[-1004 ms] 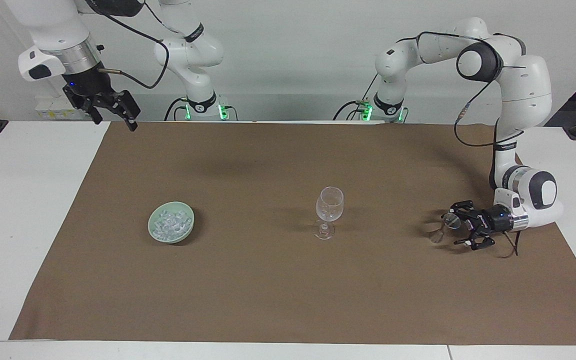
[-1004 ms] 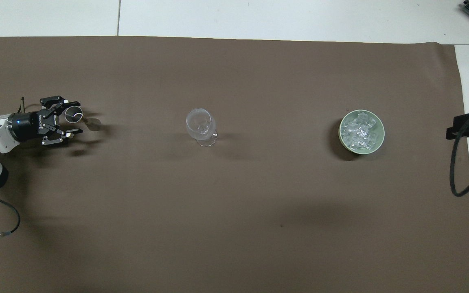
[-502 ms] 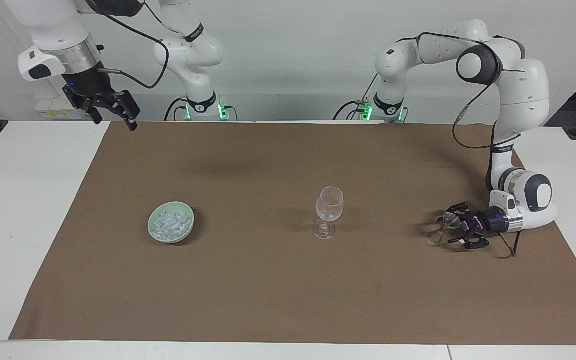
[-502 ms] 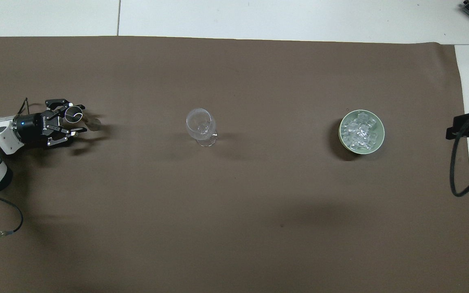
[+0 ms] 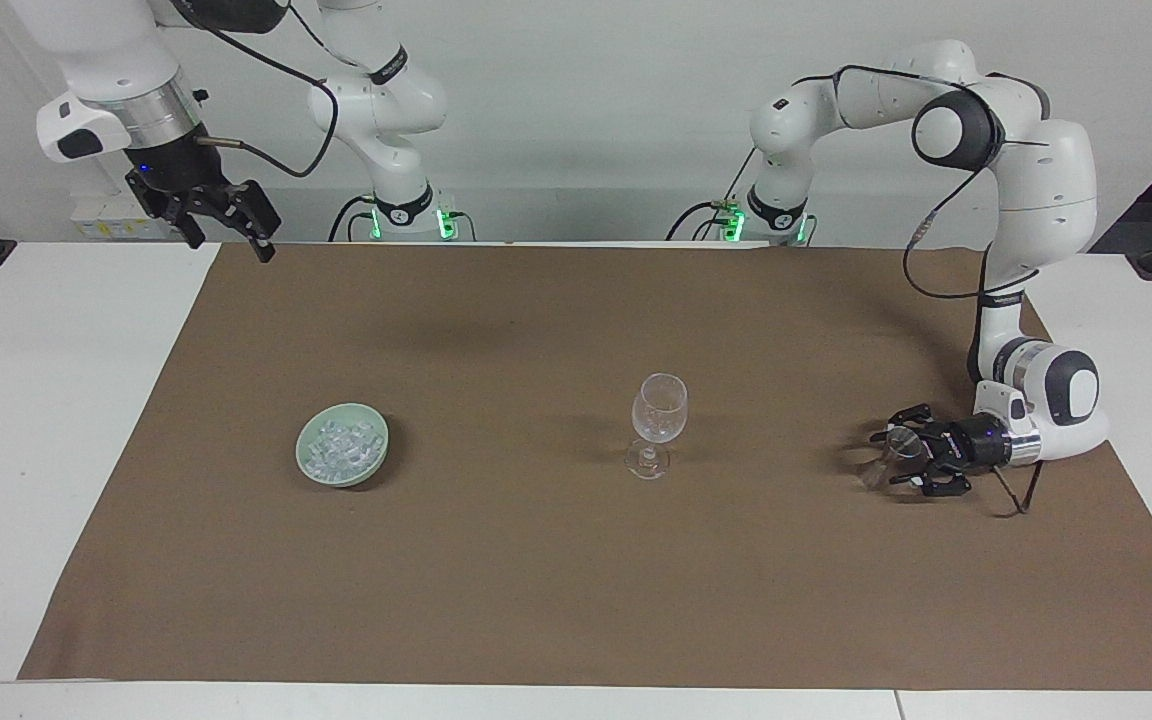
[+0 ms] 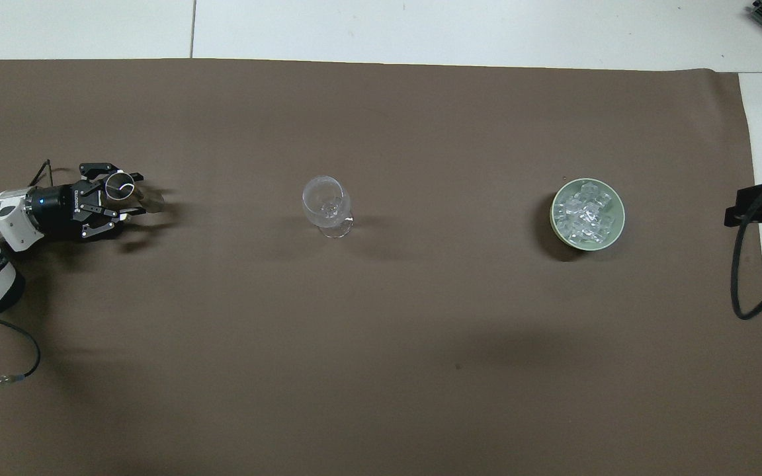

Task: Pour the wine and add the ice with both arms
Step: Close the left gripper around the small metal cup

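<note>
A small clear cup (image 5: 902, 442) (image 6: 120, 187) stands on the brown mat toward the left arm's end of the table; I cannot make out the wine in it. My left gripper (image 5: 894, 462) (image 6: 133, 195) lies low over the mat, open, with its jaws on either side of the cup. An empty wine glass (image 5: 659, 408) (image 6: 323, 198) stands upright mid-mat. The ice (image 5: 341, 447) (image 6: 586, 211) is heaped in a pale green bowl (image 5: 308, 470) (image 6: 553, 215) toward the right arm's end. My right gripper (image 5: 226, 225) (image 6: 761, 205) waits open, raised by the mat's edge.
The brown mat (image 5: 536, 580) covers most of the white table (image 5: 56, 450). A black cable (image 6: 745, 277) hangs from the right arm near the mat's edge. A cable (image 5: 1011, 495) trails by the left wrist.
The left gripper's jaws have narrowed around the small cup and the wrist has eased toward the table's middle. The right arm, wine glass and bowl have not moved.
</note>
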`<control>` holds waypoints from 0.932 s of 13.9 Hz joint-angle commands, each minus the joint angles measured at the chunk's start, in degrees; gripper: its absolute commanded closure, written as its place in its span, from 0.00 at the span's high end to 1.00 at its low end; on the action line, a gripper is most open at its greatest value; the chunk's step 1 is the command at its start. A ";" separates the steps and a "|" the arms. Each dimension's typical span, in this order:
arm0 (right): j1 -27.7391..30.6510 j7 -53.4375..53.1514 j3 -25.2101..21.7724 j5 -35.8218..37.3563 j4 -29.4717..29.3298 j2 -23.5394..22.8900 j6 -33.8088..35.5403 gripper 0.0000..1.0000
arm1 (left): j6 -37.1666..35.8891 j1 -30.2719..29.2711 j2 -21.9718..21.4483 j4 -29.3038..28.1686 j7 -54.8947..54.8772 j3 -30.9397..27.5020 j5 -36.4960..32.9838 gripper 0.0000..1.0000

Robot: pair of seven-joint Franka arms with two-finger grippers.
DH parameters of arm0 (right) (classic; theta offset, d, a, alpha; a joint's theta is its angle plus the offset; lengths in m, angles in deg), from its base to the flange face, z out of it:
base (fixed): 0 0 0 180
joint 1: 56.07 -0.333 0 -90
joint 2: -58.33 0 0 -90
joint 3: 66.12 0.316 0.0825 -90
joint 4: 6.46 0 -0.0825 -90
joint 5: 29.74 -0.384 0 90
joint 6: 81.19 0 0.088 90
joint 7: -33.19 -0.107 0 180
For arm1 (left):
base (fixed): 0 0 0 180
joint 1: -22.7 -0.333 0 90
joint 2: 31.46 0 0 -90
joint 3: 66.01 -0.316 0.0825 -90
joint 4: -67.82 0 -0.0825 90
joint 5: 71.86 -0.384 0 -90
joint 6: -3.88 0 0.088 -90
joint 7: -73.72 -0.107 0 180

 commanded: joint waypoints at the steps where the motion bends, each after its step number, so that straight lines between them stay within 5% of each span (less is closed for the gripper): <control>1: 1.40 0.75 0.99 -0.96 0.42 0.65 0.04 1.00 | -0.76 0.57 0.37 -0.55 -2.23 -0.28 1.54 0.59; 7: 0.52 0.75 1.08 -0.96 0.42 0.65 -0.04 1.00 | -0.67 0.48 0.28 -0.55 -2.41 -0.45 1.28 0.43; 13: -1.32 0.58 1.17 -1.22 1.03 0.91 -2.94 1.00 | -0.67 0.13 0.02 -0.20 -2.32 -0.45 1.01 0.17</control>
